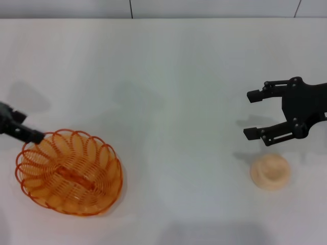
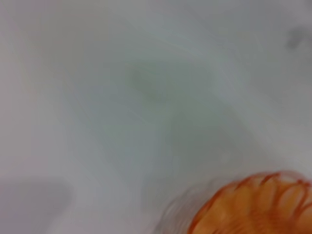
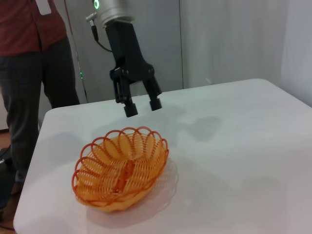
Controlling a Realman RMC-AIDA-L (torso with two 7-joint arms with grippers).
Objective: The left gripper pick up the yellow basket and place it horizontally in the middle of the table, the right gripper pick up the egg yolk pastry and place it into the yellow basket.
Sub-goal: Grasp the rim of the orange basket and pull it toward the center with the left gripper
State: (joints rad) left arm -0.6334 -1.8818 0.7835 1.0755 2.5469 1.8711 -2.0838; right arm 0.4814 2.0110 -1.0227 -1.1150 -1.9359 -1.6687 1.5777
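two open claws, left claw (image 3: 142, 105) above yellow basket (image 1: 69, 172), right claw (image 1: 254, 114) near egg yolk pastry (image 1: 270, 172)

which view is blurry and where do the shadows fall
Left wrist view: heavily blurred, the yellow basket's looped rim still visible. Head view: sharp, soft shadows beside the egg yolk pastry and under the right tool. Right wrist view: clear, the left tool shadowing the table.
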